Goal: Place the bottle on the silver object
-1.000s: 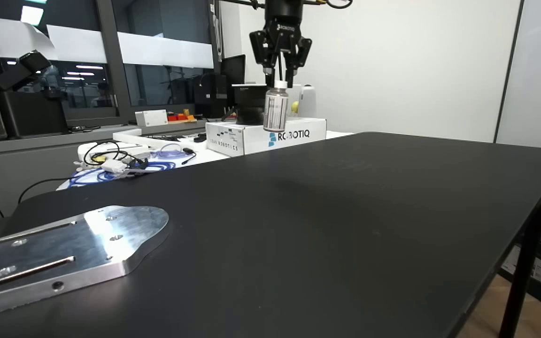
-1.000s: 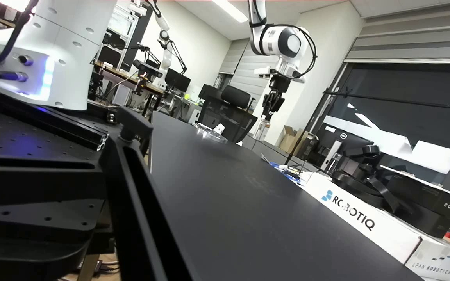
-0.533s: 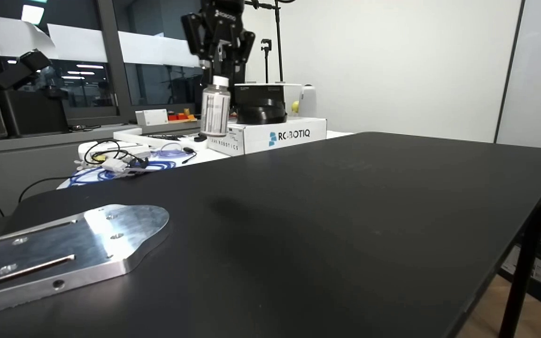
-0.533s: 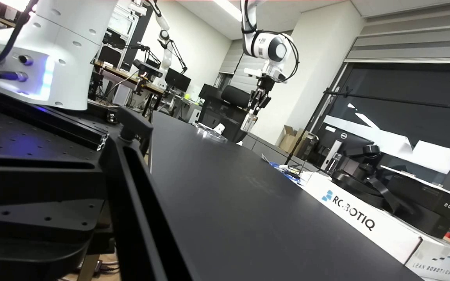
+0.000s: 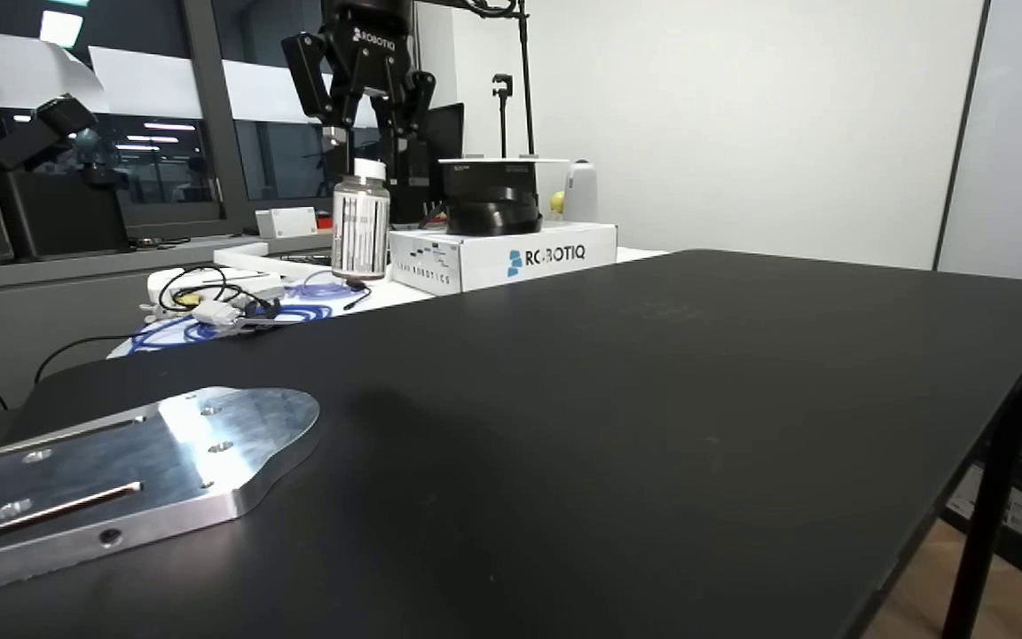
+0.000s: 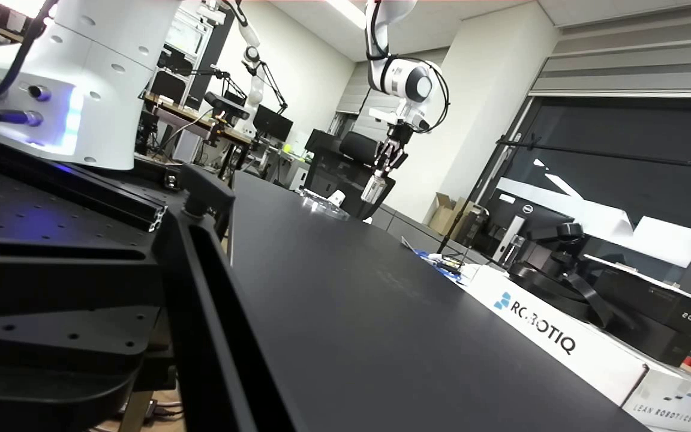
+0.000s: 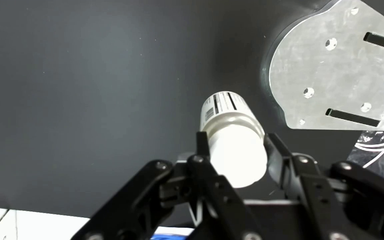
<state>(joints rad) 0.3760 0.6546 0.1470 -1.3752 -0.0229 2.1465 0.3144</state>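
Note:
The bottle [image 5: 360,226] is a small clear-grey cylinder with a striped label and white cap. My gripper [image 5: 373,155] is shut on it near the cap and holds it roughly upright in the air above the black table. In the wrist view the bottle's label [image 7: 227,105] and cap show between the fingertips [image 7: 237,141]. The bottle also shows in an exterior view [image 6: 373,189]. The silver object [image 5: 147,461], a flat shiny metal plate with holes and slots, lies on the table. In the wrist view the plate [image 7: 338,73] is right of the bottle, apart from it.
A white Robotiq box [image 5: 538,257] stands beyond the table edge, with black items on it. Cables [image 5: 218,311] lie on a white surface beside the table. A plastic bag with white cable [image 7: 375,150] lies beside the plate. A dark chair [image 6: 351,162] stands past the table's far end.
The gripper and bottle have moved left in both exterior views, toward the silver plate. In an exterior view the bottle looks larger and hangs lower. The plate has not moved.

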